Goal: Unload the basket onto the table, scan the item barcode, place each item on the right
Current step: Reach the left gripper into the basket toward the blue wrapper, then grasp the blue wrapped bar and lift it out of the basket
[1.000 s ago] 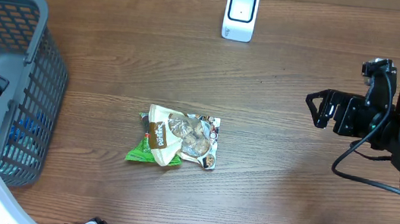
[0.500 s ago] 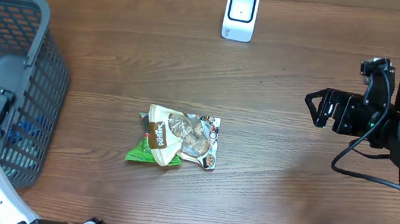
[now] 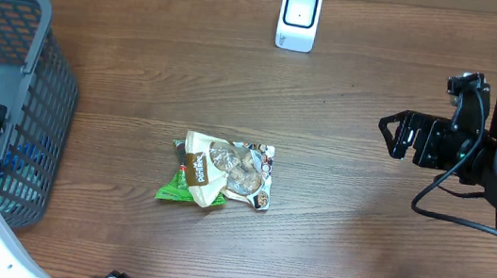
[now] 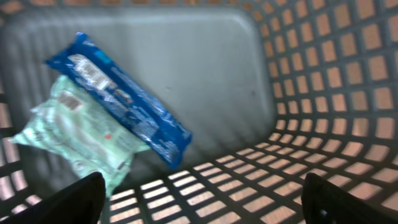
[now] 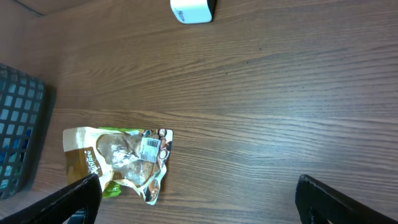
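Observation:
A crumpled snack pouch (image 3: 221, 172) in brown and white lies on top of a green packet in the middle of the table. The right wrist view shows a white barcode label (image 5: 151, 148) facing up on the pouch (image 5: 118, 158). The white scanner (image 3: 298, 18) stands at the far edge. My left gripper (image 4: 202, 208) is open inside the grey basket (image 3: 51, 124), above a blue packet (image 4: 118, 96) and a pale green packet (image 4: 74, 137), touching neither. My right gripper (image 3: 399, 134) hangs open at the right, well clear of the pouch, with nothing between its fingers.
The mesh basket (image 4: 323, 93) takes up the left edge of the table, its walls close around my left gripper. A strip of cardboard runs along the far edge. Bare wood lies between the pouch and the scanner (image 5: 193, 10).
My left arm has shifted a little inside the basket, and the basket's rim has moved slightly left. The right arm and the pouch have not moved.

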Controlling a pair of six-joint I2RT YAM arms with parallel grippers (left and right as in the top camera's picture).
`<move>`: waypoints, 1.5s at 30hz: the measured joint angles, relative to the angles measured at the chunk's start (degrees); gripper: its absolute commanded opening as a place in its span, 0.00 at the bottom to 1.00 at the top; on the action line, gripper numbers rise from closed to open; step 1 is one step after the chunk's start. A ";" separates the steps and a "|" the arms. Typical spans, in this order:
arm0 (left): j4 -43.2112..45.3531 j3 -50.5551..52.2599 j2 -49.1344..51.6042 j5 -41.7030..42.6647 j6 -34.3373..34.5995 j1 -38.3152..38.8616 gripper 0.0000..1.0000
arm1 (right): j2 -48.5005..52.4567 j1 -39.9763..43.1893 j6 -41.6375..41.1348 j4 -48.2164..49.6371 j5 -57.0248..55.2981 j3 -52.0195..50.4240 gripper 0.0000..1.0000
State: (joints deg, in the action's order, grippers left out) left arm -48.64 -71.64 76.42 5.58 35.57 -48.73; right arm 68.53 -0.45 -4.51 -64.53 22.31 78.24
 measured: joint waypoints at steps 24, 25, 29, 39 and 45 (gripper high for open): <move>-15.45 -19.61 6.97 4.48 -11.67 -0.74 0.95 | 0.00 0.00 0.00 -0.74 0.00 0.00 1.00; -15.37 -19.61 7.15 3.19 -11.04 -0.76 0.95 | 0.00 0.00 0.02 -0.81 0.00 0.00 1.00; -14.23 -19.61 9.16 -1.64 -8.00 -0.94 0.95 | 0.00 0.00 0.00 -1.01 0.00 0.00 1.00; -12.09 -19.58 24.87 -4.85 -0.94 -2.56 1.00 | 0.00 0.00 0.00 -1.07 0.00 0.00 1.00; -13.49 -19.58 32.35 -5.33 1.14 -2.64 1.00 | 0.00 0.00 0.02 -1.09 0.00 0.00 1.00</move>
State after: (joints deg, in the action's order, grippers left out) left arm -62.13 -91.22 108.77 0.25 36.71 -51.37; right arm 68.53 -0.45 -4.49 -65.63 22.31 78.24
